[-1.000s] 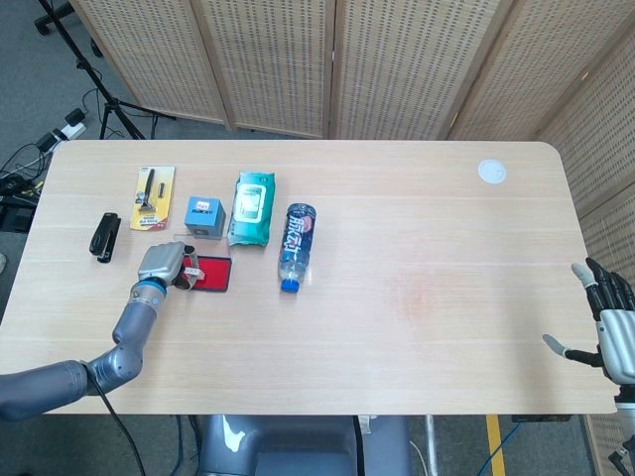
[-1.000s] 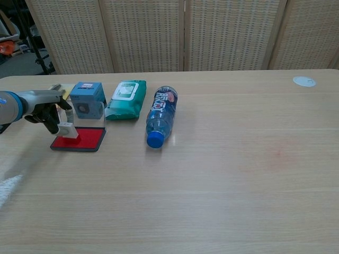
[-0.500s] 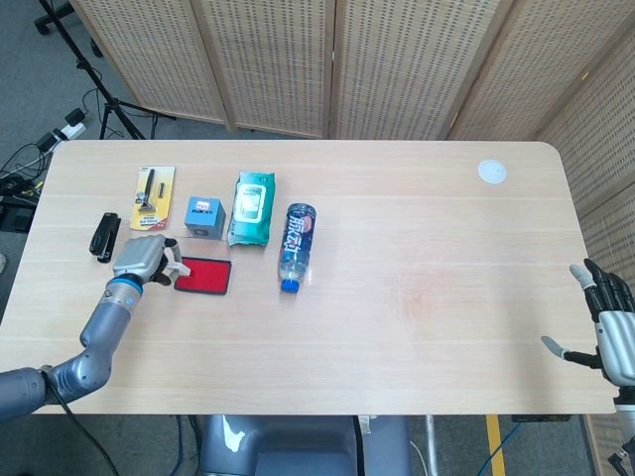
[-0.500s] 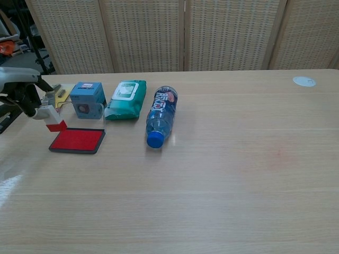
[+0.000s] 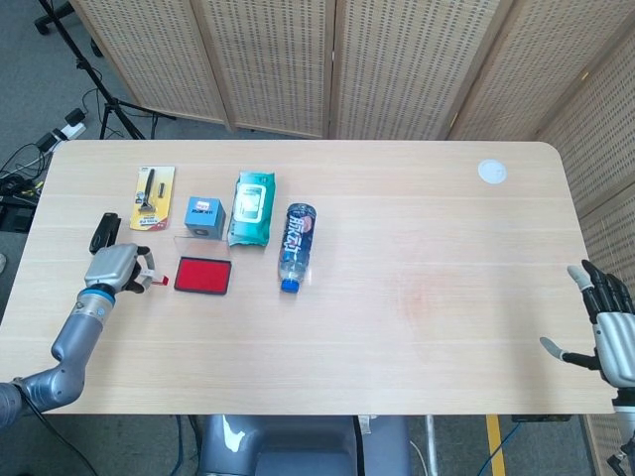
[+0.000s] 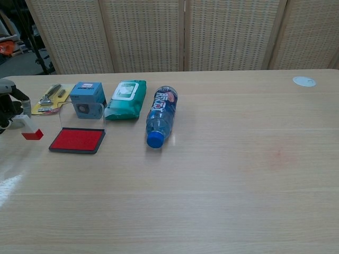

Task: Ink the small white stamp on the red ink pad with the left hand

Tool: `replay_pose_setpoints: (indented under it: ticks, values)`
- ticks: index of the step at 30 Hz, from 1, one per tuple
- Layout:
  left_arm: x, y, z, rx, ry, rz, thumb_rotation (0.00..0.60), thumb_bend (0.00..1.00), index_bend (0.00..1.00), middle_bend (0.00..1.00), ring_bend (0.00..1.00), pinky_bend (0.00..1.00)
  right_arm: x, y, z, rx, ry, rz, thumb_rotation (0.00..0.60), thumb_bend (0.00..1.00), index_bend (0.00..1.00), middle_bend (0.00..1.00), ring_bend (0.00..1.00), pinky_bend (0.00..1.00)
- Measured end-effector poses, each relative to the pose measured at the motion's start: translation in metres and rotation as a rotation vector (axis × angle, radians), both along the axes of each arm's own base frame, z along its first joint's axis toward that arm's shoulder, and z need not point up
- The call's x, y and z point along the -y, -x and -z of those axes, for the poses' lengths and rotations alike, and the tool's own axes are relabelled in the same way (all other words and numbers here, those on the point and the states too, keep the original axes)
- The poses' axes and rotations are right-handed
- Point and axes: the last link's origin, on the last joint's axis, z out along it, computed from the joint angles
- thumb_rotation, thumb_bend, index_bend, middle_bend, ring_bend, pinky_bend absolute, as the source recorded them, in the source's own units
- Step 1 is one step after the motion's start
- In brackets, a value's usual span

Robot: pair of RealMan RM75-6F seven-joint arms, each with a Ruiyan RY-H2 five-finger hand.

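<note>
The red ink pad (image 5: 202, 275) (image 6: 77, 139) lies flat on the table left of the bottle, its clear lid standing up behind it. My left hand (image 5: 111, 267) (image 6: 7, 106) is to the left of the pad and holds the small white stamp (image 5: 149, 281) (image 6: 28, 128), whose face is red and which hangs above the table, clear of the pad. At the table's right edge my right hand (image 5: 607, 327) hangs with fingers spread and nothing in it; the chest view does not show it.
Behind the pad stand a blue box (image 5: 204, 216), a green wipes pack (image 5: 252, 206) and a lying water bottle (image 5: 296, 246). A black stapler (image 5: 104, 232) and a carded tool (image 5: 153, 184) lie at far left. A white disc (image 5: 491, 172) sits far right.
My left hand lifted the stamp off the ink pad and carried it leftward, away from the pad. The right hand barely shifted.
</note>
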Motion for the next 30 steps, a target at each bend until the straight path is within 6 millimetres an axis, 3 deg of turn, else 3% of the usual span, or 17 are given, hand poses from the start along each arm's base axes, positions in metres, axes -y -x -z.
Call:
replay_pose_setpoints:
  ticks: [12, 20, 25, 30]
  values:
    - [0.004, 0.024, 0.016, -0.028, 0.005, 0.005, 0.6, 0.46, 0.6, 0.98, 1.0, 0.99, 0.0, 0.001, -0.001, 0.005, 0.003, 0.003, 0.6, 0.0, 0.0, 0.0, 0.0, 0.0]
    - [0.004, 0.028, 0.023, -0.026, 0.004, 0.003, 0.6, 0.45, 0.6, 0.98, 1.0, 0.99, 0.0, 0.001, -0.002, 0.006, 0.002, 0.002, 0.6, 0.0, 0.0, 0.0, 0.0, 0.0]
    - [0.004, 0.029, 0.023, -0.036, 0.004, 0.01, 0.6, 0.44, 0.52, 0.98, 1.0, 0.99, 0.0, 0.001, -0.002, 0.007, 0.002, 0.004, 0.6, 0.0, 0.0, 0.0, 0.0, 0.0]
    - [0.004, 0.03, 0.024, -0.045, 0.014, 0.009, 0.6, 0.44, 0.51, 0.98, 1.0, 0.99, 0.0, 0.001, -0.002, 0.009, 0.002, 0.005, 0.6, 0.0, 0.0, 0.0, 0.0, 0.0]
